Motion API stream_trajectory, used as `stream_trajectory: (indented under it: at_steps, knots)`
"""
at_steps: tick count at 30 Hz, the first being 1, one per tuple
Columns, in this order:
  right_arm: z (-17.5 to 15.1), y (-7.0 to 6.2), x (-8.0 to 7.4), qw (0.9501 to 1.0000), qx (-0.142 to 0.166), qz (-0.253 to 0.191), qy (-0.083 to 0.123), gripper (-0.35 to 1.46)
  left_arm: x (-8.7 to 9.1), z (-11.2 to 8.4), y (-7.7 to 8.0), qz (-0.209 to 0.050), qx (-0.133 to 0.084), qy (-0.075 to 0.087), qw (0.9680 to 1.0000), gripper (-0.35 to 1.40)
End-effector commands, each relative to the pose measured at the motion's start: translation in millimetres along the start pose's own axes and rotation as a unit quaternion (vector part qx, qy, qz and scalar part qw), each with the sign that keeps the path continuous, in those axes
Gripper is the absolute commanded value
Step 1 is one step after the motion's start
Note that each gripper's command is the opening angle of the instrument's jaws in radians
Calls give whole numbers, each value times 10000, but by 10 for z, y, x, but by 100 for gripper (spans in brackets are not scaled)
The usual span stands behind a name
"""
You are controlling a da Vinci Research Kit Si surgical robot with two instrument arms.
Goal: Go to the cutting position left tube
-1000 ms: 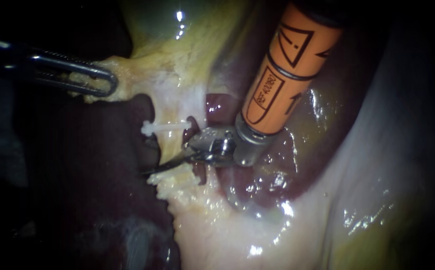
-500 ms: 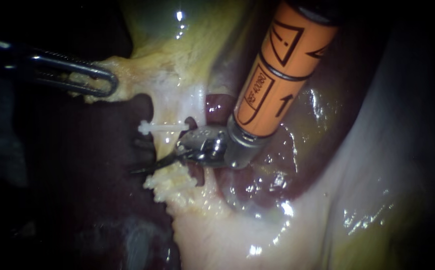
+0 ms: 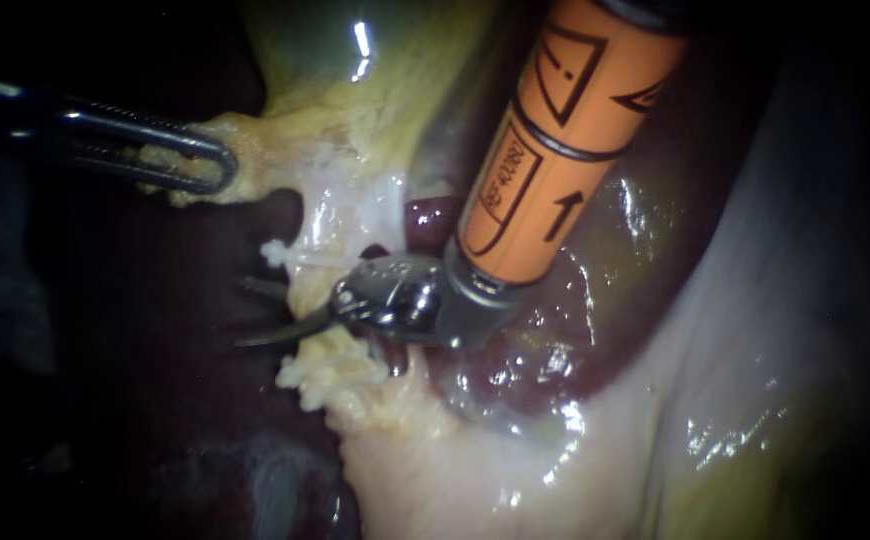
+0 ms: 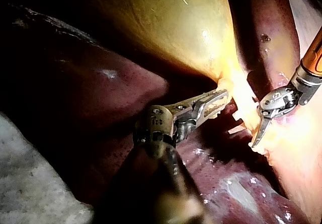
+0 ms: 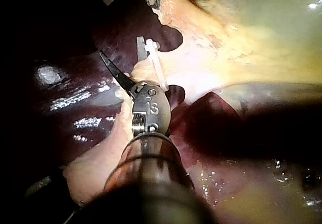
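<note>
Two instruments are at work. The left instrument (image 3: 205,165) has its jaws clamped on the yellow tissue (image 3: 255,140) at the gallbladder's (image 4: 166,22) narrow end. The right instrument (image 3: 250,315), on an orange shaft, ends in two thin blades that stand apart with a gap between them. The pale tube (image 3: 317,220) runs down from the held tissue and passes through that gap, just below the white clip (image 3: 280,253) that crosses it. The blade tips lie past the tube, over the dark liver (image 3: 155,400). Whether the blades touch the tube cannot be told.
</note>
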Motion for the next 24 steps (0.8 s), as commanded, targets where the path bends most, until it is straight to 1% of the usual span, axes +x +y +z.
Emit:
stream_trajectory:
  at_steps: [1, 5, 9, 14, 24]
  knots:
    - [1, -2, 1, 10000, 7, -4, -10, 135, 0, 0, 0, 1, -2, 0, 10000, -35]
    - [5, -8, 3, 10000, 40, -11, 25, 135, 0, 0, 0, 1, -2, 0, 10000, -35]
    - [5, -10, 5, 10000, 63, -12, 50, 135, 0, 0, 0, 1, -2, 0, 10000, -35]
    - [3, -10, 7, 9999, 76, -6, 66, 136, 0, 0, 0, 1, -2, 0, 10000, -35]
    - [2, -9, 7, 9999, 80, 23, 64, 136, 0, 0, 0, 1, -3, 0, 10000, -35]
